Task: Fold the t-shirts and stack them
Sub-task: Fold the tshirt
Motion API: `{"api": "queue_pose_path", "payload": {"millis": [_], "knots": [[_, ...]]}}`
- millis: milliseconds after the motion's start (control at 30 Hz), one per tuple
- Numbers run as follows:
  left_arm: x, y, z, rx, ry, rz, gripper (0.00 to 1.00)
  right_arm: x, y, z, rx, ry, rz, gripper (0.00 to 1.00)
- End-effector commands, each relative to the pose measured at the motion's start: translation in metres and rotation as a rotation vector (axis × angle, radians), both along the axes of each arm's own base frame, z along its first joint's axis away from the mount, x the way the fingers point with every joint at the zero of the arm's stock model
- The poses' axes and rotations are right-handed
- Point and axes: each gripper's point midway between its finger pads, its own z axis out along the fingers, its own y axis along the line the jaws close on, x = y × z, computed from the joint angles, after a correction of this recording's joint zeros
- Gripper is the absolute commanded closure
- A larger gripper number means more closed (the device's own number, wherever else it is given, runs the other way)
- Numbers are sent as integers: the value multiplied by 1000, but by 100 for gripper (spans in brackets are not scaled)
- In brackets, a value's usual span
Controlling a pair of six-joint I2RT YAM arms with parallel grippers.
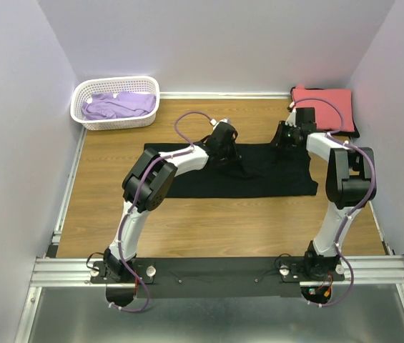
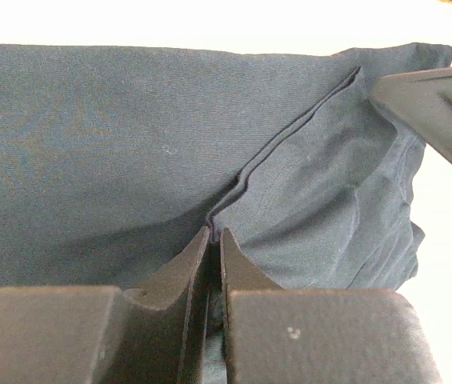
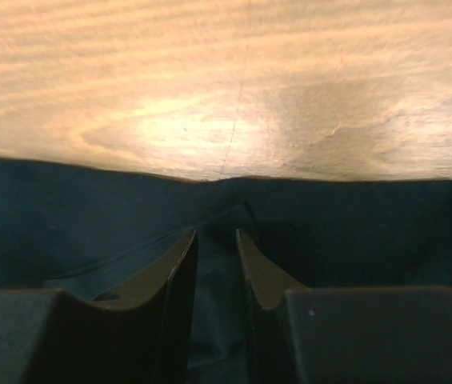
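The left hand (image 2: 215, 234) has its two fingers pressed almost together. They pinch a raised fold of the black t-shirt (image 1: 259, 179), and the seam runs right into the thin gap. The right hand (image 3: 216, 234) has its fingers spread a little, low over the same shirt. Dark cloth shows in the gap, just short of the shirt's edge. Past that edge is bare wood with a bright spot of light on it.

From above, the black t-shirt lies spread wide and flat in the middle of the table (image 1: 209, 229). Both hands sit along its 12 o'clock edge, the left one near the middle and the right one toward 2 o'clock.

The table is brown wood with long grain lines. At 11 o'clock stands a white basket (image 1: 116, 123) with the lavender t-shirt (image 1: 119, 106) bunched inside. At 1 o'clock, in the corner, the coral-red t-shirt (image 1: 327, 107) lies folded flat.

Plain pale walls (image 1: 223, 43) close the table in on three sides. At 6 o'clock a silver metal rail (image 1: 216, 266) holds both arm bases.
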Motion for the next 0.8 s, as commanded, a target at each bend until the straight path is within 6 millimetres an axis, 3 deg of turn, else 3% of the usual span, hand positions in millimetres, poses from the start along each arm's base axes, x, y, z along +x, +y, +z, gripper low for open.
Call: {"api": "queue_pose_path", "payload": {"millis": [0, 233, 767], "knots": [[9, -1, -5, 25, -40, 8, 84, 1, 3, -5, 4, 19, 53, 67], [9, -1, -7, 28, -37, 1, 84, 1, -6, -18, -41, 37, 43, 66], [6, -1, -10, 30, -30, -12, 84, 9, -7, -19, -56, 26, 58, 57]]}}
